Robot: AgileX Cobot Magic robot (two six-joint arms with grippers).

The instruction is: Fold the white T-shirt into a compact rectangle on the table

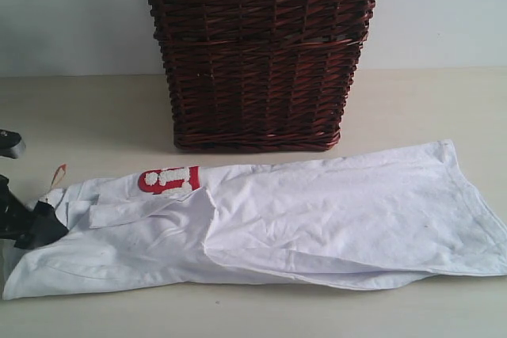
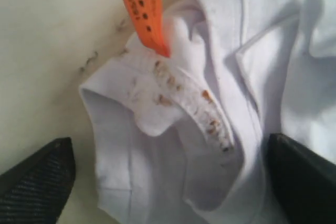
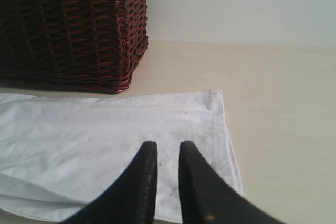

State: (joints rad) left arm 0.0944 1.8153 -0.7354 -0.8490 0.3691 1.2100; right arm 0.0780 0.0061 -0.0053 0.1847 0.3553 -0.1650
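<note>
The table is wide, flat and pale cream. A white shirt lies on its near side, folded long and stretching from left to right. A dark brown basket stands close behind the shirt, in the middle.

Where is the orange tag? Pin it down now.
Exterior view, far left: the orange tag sticks up from the white T-shirt's collar end, beside the left claw.
</note>
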